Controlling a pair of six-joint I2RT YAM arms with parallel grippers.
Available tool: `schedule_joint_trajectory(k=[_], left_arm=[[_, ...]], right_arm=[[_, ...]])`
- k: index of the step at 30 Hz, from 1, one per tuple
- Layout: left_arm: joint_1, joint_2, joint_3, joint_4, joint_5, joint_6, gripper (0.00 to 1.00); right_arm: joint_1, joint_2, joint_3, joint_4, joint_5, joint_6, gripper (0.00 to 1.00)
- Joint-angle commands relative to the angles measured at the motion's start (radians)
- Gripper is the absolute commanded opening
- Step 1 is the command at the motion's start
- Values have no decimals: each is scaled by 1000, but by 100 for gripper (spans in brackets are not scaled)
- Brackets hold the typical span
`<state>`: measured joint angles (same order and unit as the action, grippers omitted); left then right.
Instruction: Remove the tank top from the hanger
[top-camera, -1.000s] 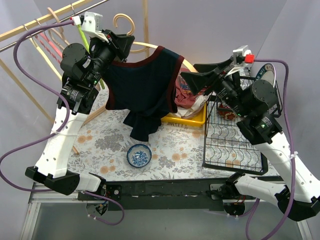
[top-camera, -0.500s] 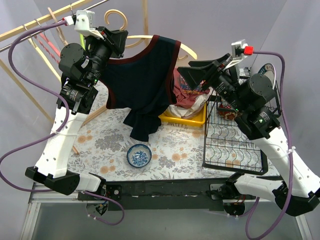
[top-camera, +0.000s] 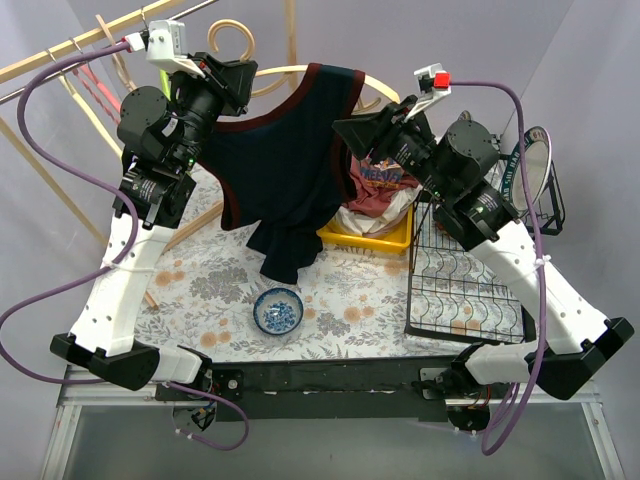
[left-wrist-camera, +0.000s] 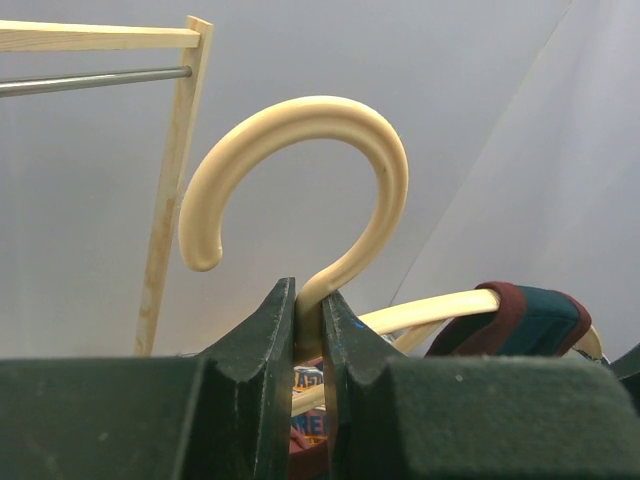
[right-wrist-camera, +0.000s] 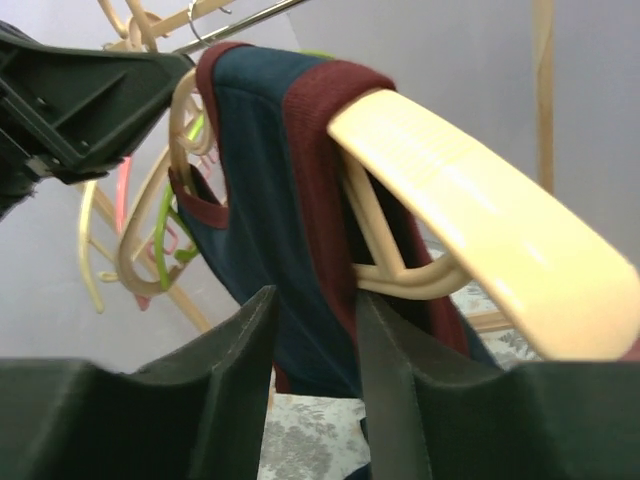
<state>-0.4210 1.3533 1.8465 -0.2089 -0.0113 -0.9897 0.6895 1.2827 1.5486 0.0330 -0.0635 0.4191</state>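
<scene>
A navy tank top (top-camera: 285, 165) with maroon trim hangs on a pale wooden hanger (top-camera: 275, 72), held up over the table. My left gripper (top-camera: 243, 85) is shut on the neck of the hanger below its hook (left-wrist-camera: 330, 130), fingertips (left-wrist-camera: 278, 310) pinching it. The tank top's strap (left-wrist-camera: 530, 315) drapes over the hanger's arm. My right gripper (top-camera: 345, 135) is open beside the tank top's right shoulder. In the right wrist view the maroon-edged strap (right-wrist-camera: 300, 180) and the hanger arm (right-wrist-camera: 470, 190) lie just beyond the open gripper (right-wrist-camera: 315, 300).
A yellow bin (top-camera: 378, 241) with red clothes sits behind the tank top. A black wire rack (top-camera: 460, 275) stands at the right. A blue patterned bowl (top-camera: 278, 310) is on the floral cloth. A clothes rail (top-camera: 70, 55) with other hangers is at the upper left.
My right arm has swung left and up, bringing its open gripper to the tank top's right shoulder. The left gripper raised the hanger slightly and keeps its hold.
</scene>
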Motion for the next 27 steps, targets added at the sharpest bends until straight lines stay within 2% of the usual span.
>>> schedule_joint_trajectory(k=[1, 4, 7, 9, 10, 13, 17, 21, 27], left_arm=[[1, -52, 16, 66, -7, -44, 0], [1, -56, 8, 71, -19, -46, 0], [1, -66, -4, 86, -19, -53, 0], [1, -69, -6, 88, -18, -64, 0], [1, -69, -6, 88, -16, -67, 0], [1, -71, -7, 89, -16, -76, 0], [1, -72, -7, 94, -12, -89, 0], [-1, -77, -9, 94, -18, -90, 0], [1, -83, -39, 111, -35, -98, 0]], right_arm=[[5, -11, 18, 87, 34, -6, 26], [5, -28, -16, 105, 59, -14, 7], [5, -42, -38, 117, 113, -36, 1], [5, -46, -44, 123, 94, -45, 18], [5, -48, -62, 134, 76, -51, 37], [5, -40, -68, 154, 10, -52, 51], [5, -13, -53, 150, -16, -51, 52], [5, -17, -53, 154, -7, -49, 48], [4, -14, -59, 185, -64, -31, 32]])
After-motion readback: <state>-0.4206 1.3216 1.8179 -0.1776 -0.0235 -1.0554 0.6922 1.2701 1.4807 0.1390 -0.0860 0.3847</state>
